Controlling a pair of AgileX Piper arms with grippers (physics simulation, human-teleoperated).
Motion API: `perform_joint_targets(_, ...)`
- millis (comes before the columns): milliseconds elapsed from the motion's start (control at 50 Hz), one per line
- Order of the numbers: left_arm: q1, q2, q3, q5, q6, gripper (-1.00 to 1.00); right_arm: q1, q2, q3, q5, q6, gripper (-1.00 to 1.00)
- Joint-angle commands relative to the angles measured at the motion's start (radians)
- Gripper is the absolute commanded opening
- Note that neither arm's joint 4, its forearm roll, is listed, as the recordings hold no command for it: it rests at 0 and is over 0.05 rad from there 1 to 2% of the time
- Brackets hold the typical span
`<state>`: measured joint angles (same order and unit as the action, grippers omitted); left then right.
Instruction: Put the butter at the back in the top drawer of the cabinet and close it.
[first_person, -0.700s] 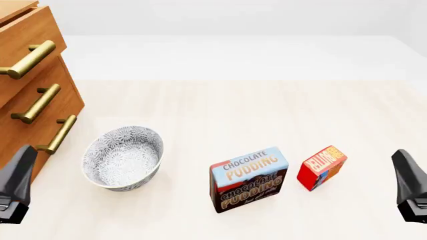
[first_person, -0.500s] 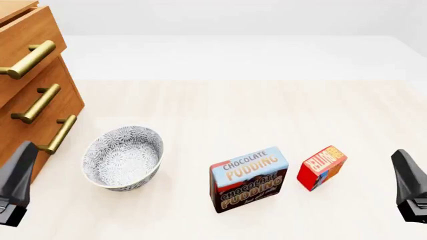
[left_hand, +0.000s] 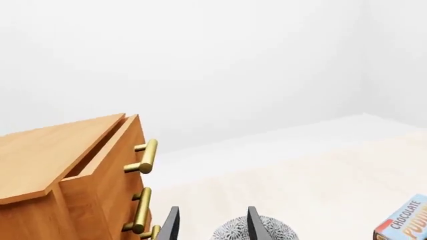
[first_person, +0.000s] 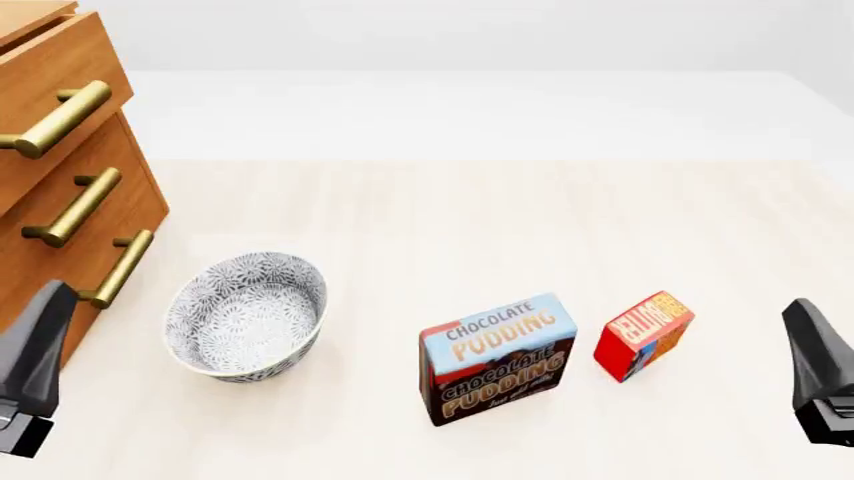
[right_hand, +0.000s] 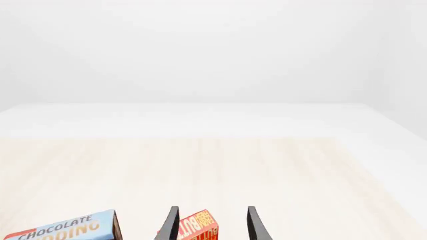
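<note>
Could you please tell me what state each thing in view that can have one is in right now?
Light brown wooden top drawer: pulled partly open.
Two lower drawers: closed.
Small red rectangular butter box: on the table, not held.
Blue-and-brown pudding box: standing upright.
Grey patterned bowl: upright, empty.
Left end effector: open.
Right end effector: open.

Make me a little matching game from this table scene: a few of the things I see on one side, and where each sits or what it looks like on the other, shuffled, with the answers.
Things:
1. butter
2. pudding box
3. bowl
4. top drawer

Descriptions:
A. light wood with a brass bar handle, pulled slightly out
B. small red box with orange lettering, farthest right
C. grey-and-white patterned, empty, next to the cabinet
D. blue-and-brown box standing between the other two items

Pairs: 1-B, 2-D, 3-C, 4-A
</note>
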<state>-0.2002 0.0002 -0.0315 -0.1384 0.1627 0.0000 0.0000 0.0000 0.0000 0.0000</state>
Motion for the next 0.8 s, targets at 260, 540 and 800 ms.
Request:
perform_joint_targets(260, -0.017, 0.000, -0.172, 0.161, 0.181, 1.00, 0.000, 0.000, 0.000, 0.000, 0.000, 1.00)
perform_joint_targets(540, -0.082, 0.102, -0.321, 0.289, 0.307, 1.00, 0.000, 0.000, 0.000, 0.000, 0.000, 1.00)
perform_joint_targets(800, -0.098, 0.256, -0.359, 0.249, 0.474, 1.00, 0.000, 0.000, 0.000, 0.000, 0.000, 1.00)
